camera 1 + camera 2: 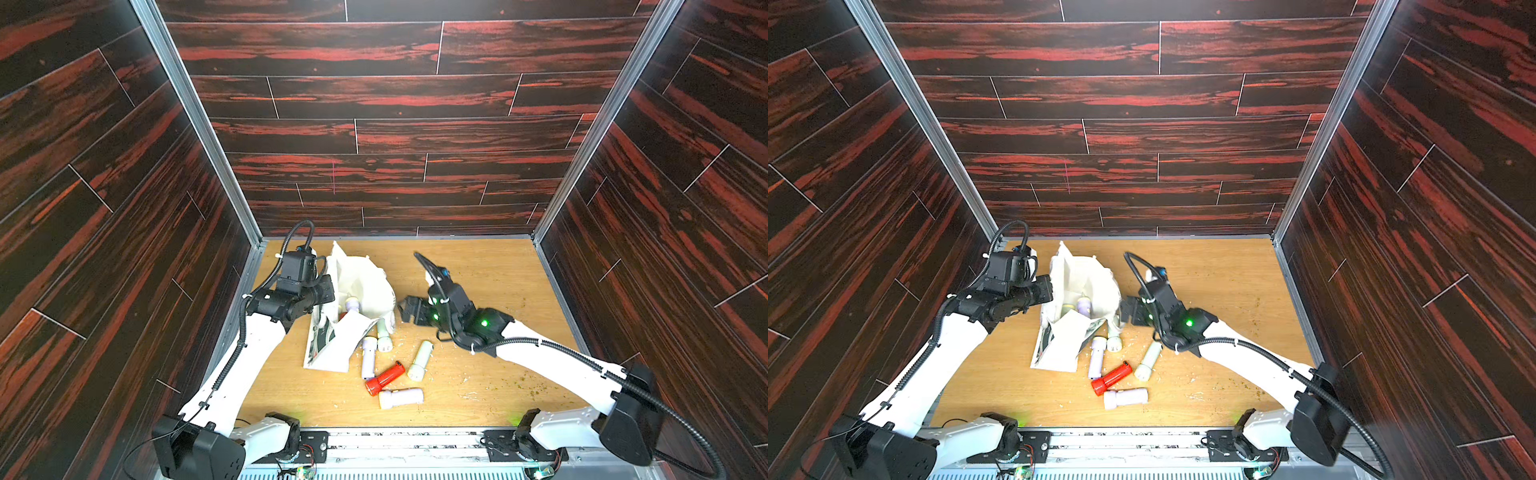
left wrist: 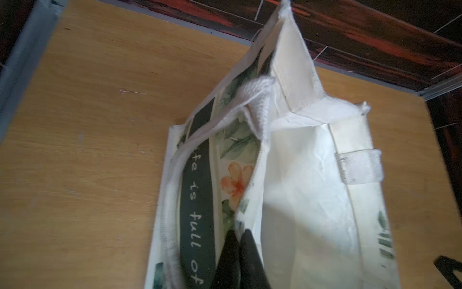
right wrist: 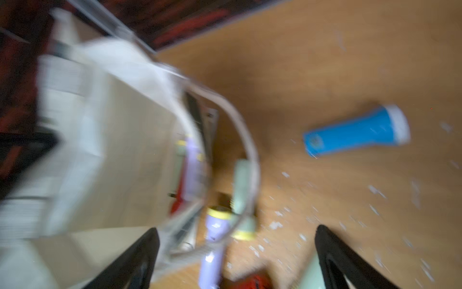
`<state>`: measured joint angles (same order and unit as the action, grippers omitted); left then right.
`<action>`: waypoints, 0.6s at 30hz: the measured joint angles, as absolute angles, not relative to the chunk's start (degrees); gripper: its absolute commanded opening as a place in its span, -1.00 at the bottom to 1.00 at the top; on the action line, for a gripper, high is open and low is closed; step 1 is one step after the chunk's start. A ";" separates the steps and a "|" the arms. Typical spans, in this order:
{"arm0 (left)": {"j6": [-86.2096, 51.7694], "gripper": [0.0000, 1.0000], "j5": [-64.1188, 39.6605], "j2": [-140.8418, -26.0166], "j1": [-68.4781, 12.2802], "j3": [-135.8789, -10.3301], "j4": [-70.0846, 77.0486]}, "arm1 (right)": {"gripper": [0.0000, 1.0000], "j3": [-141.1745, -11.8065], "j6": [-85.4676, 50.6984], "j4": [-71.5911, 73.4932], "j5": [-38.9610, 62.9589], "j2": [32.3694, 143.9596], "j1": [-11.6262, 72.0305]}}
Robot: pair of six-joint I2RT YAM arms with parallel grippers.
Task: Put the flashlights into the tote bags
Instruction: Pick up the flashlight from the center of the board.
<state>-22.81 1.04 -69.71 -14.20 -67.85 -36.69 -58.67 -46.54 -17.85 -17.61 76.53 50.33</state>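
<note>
The off-white tote bag (image 1: 365,286) (image 1: 1088,274) stands open on the table, its printed side (image 2: 200,190) facing my left arm. My left gripper (image 2: 238,234) (image 1: 330,291) is shut on the bag's rim. A lilac flashlight (image 1: 352,305) and a red one (image 3: 178,204) lie inside. Outside the mouth lie a pale flashlight (image 1: 384,337), a lilac one (image 1: 368,358), a red one (image 1: 384,377), a cream one (image 1: 420,360) and another lilac one (image 1: 400,397). My right gripper (image 3: 236,231) (image 1: 405,309) hangs open and empty beside the bag. A blue flashlight (image 3: 355,131) shows only in the right wrist view.
White and greenish crumbs (image 1: 536,388) are scattered over the wooden table (image 1: 490,270). Dark wood-pattern walls (image 1: 374,137) close in the back and both sides. A metal rail (image 1: 407,440) runs along the front edge.
</note>
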 measured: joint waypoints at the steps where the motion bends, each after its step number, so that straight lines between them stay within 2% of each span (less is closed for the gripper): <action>1: -22.39 -1.00 1.87 -69.80 -14.24 -68.14 -37.06 | 0.82 -57.28 -47.94 -18.81 -18.24 75.90 50.41; 5: -20.69 -1.00 5.19 -70.19 -14.66 -69.36 -38.83 | 0.58 -54.33 -54.48 -24.18 -20.23 75.02 50.46; 18: -17.41 -1.00 12.32 -70.48 -15.11 -70.04 -41.71 | 0.32 -55.33 -71.44 -34.79 -17.06 81.93 50.52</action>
